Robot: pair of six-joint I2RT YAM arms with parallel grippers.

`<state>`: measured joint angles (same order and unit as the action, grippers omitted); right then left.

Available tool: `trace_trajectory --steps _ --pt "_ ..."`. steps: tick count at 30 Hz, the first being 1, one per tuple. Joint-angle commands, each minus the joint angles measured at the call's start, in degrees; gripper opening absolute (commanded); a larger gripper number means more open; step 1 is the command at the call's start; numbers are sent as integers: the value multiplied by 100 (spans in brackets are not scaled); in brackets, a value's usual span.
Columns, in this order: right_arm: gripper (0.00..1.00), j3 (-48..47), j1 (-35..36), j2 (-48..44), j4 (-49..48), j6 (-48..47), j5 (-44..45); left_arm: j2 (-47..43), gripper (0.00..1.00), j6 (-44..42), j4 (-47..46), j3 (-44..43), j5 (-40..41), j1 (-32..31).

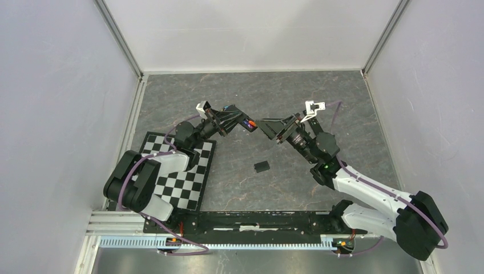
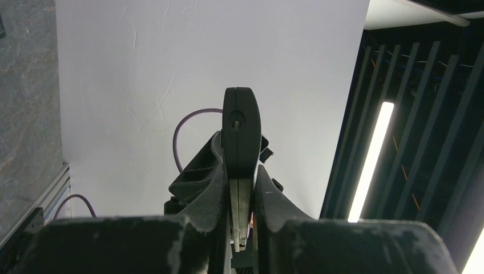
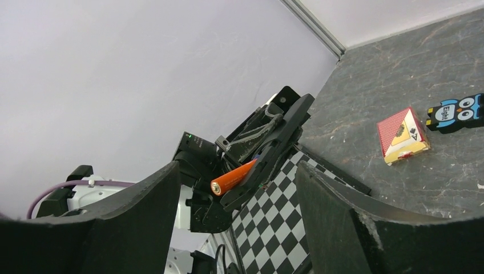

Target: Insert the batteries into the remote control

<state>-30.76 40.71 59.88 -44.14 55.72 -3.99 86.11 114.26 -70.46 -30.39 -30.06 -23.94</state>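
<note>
Battery (image 3: 233, 178), orange, lying along remote (image 3: 279, 137) clamped in left fingers (image 2: 211, 200); long axis aimed at right fingers (image 3: 154, 200), spread wide just short of its end.

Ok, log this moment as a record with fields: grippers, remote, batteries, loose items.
left gripper: shut on the remote control, held off the table
right gripper: open, empty, facing the remote's end
orange battery: lying in the remote's open bay; any others not clear
small black piece: flat on the table between the arms
red box, owl gadget: on the table, apart
</note>
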Motion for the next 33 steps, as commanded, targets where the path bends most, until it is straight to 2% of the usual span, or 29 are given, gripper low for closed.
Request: trace_trajectory --steps 1,29,33 --pt "75 -348 -21 165 0 112 -22 -154 2 279 -406 -109 14 -34" --pt "48 -527 -23 500 401 176 -116 -331 2 211 -376 -237 -52 -68" --pt "42 -602 -27 554 709 176 -117 -348 2 195 -373 -255 -65 -69"
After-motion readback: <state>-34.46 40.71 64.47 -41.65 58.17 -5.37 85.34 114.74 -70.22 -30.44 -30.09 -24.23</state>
